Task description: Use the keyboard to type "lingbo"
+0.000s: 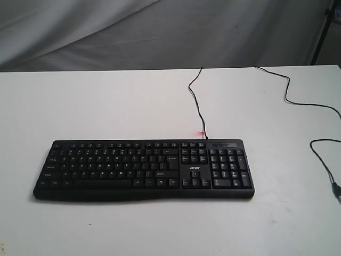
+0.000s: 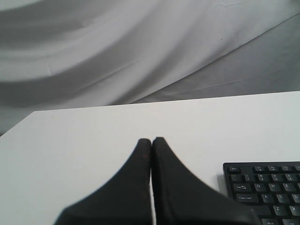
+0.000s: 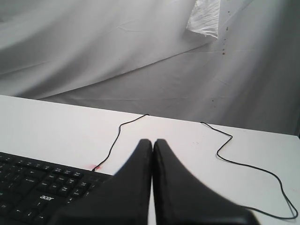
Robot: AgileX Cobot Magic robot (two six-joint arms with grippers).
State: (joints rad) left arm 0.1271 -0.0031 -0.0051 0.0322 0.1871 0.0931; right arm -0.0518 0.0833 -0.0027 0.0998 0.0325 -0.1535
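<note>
Keyboard [image 1: 144, 169] [image 2: 267, 192] [image 3: 37, 192] is laid flat on the white table [image 1: 106, 101], toward 6 o'clock of the surface in the exterior view, with its long side set parallel to the near edge. Wide bare tabletop is seen at 9 o'clock and 12 o'clock of it, and a narrower strip at 6 o'clock. At 3 o'clock the room is crossed by a loose thin black cable [image 1: 288, 81], which is curled across the table and cut off by the frame edge.

The keyboard's own thin cable [image 1: 194, 101] is run from its back edge toward 12 o'clock and over the far table edge; a small red mark [image 1: 201, 133] is seen where it meets the keyboard.

The left gripper [image 2: 151, 140] is seen only in its wrist view, with its 2 black fingers pressed together and nothing between them. It is held above bare table just beside the keyboard's Esc corner. The right gripper [image 3: 153, 140] is likewise closed and empty, above the number-pad end.

The key legends are too small to be read in the exterior view; only the white "acer" logo can be made out. The keyboard is matte black plastic with a gently curved front edge. A creased grey cloth [image 1: 160, 32] is hung behind the table.
</note>
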